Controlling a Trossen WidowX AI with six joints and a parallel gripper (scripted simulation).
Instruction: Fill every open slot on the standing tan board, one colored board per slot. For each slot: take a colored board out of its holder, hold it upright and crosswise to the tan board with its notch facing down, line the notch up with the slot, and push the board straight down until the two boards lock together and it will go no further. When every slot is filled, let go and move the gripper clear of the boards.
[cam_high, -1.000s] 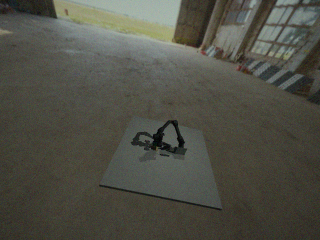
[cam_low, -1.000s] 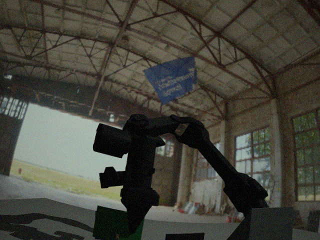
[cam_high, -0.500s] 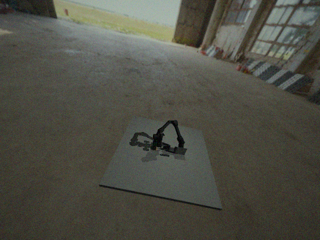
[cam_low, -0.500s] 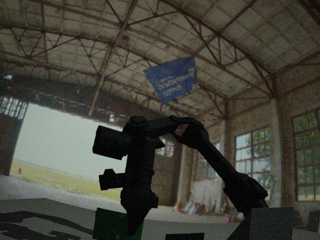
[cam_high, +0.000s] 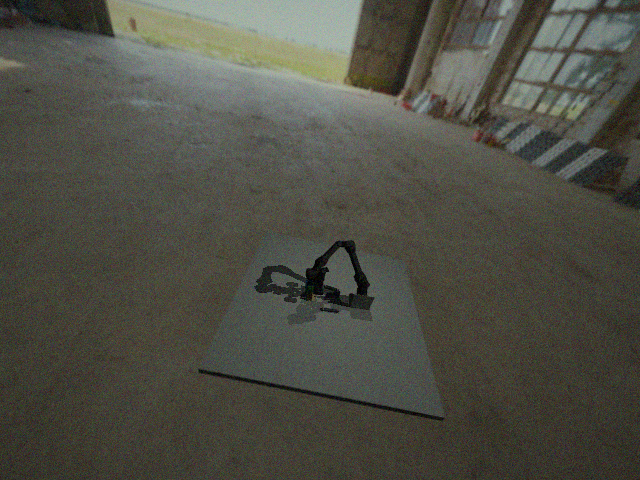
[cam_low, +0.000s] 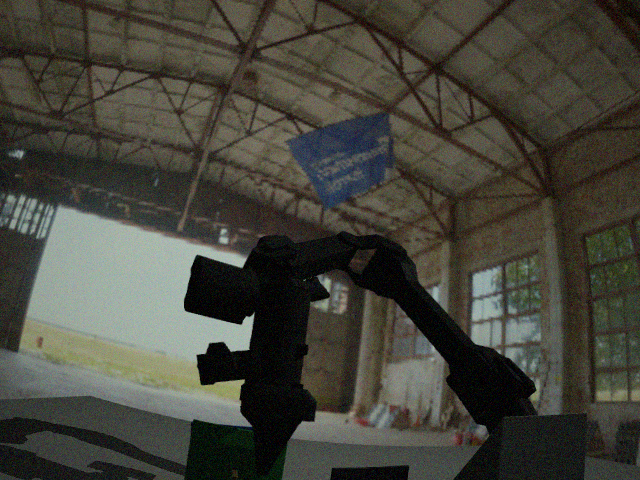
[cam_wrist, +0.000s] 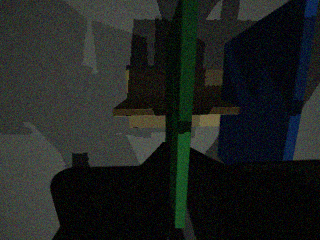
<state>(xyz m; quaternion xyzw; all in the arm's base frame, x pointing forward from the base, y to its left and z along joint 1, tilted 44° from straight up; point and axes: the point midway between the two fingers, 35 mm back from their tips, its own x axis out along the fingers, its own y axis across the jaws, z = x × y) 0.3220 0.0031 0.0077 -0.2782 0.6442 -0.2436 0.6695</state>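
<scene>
Pinching the green board (cam_low: 222, 449) (cam_wrist: 185, 150) by its top edge, the claw (cam_low: 266, 472) (cam_wrist: 171, 147) holds it upright inside the desk's (cam_high: 330, 361) edges, nearer the far edge than the front corners; it looks thin, light and stiff, best gripped mid-edge.

The space is enclosed as a large, weathered hangar, its pale panelled ceiling (cam_low: 320, 46) carried on rusty curved trusses; a blue banner (cam_low: 346, 157) with blurred white lettering is hung beneath them. The far end is opened by a wide doorway (cam_low: 139, 289), through which a green-yellow field (cam_high: 232, 49) (cam_low: 129, 369) and a pale sky are seen. The right-hand wall is broken by tall, many-paned windows (cam_high: 563, 62) (cam_low: 506, 304), with foliage glimpsed behind the glass. The worn, brownish floor (cam_high: 129, 170) is dimly lit, and dark-and-light striped items (cam_high: 558, 152) are lined along the wall's foot
</scene>
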